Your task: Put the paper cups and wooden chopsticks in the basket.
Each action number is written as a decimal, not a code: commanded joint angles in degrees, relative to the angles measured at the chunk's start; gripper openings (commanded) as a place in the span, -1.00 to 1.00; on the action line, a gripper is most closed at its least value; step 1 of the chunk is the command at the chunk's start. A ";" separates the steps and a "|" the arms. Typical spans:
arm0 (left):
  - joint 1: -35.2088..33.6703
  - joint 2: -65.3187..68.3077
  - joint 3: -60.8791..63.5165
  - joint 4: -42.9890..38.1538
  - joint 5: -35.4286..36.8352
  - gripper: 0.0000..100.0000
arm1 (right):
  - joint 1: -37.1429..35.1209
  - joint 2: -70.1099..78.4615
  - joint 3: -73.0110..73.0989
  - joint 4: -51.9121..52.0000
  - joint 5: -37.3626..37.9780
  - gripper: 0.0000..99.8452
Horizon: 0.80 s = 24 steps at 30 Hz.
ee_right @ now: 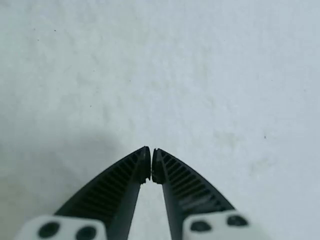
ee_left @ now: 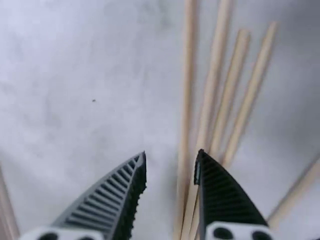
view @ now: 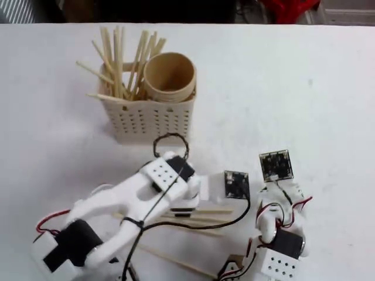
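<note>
A cream perforated basket (view: pixel 149 120) stands at the back of the table. It holds nested paper cups (view: pixel 169 76) and a bunch of wooden chopsticks (view: pixel 120 61). Several loose chopsticks (view: pixel 205 218) lie on the table under my left arm (view: pixel 158 187). In the left wrist view my left gripper (ee_left: pixel 171 159) is open just above these chopsticks (ee_left: pixel 225 100). One stick runs down between its jaws, the others pass beside and under one finger. My right gripper (ee_right: pixel 151 161) is shut with nothing in it, over bare table. The right arm (view: pixel 275 205) stands to the right of the loose sticks.
Another loose chopstick (view: pixel 176 261) lies near the front edge, between the two arm bases. Cables (view: pixel 170 140) loop over the left arm close to the basket's front. The white table (view: pixel 304 88) stretches to the right of the basket.
</note>
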 commanded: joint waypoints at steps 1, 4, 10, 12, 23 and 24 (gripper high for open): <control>-3.56 4.00 -2.11 -1.76 -0.35 -0.66 | 0.40 -0.48 0.35 0.13 0.18 -0.95; -5.05 10.15 -5.19 -1.58 -0.44 -0.66 | 0.40 -0.48 0.35 0.13 0.18 -0.95; -5.14 14.02 -8.88 0.26 -0.09 -0.85 | 0.40 -0.48 0.35 0.13 0.18 -0.95; -5.58 14.02 -8.97 -0.09 0.09 -0.93 | 0.40 -0.48 0.35 0.13 0.18 -0.95; -16.13 13.67 -14.42 -2.37 4.48 -0.95 | 0.40 -0.48 0.35 0.13 0.18 -0.95; -16.22 12.88 -14.59 -2.37 4.48 -0.95 | 0.40 -0.48 0.35 0.13 0.18 -0.95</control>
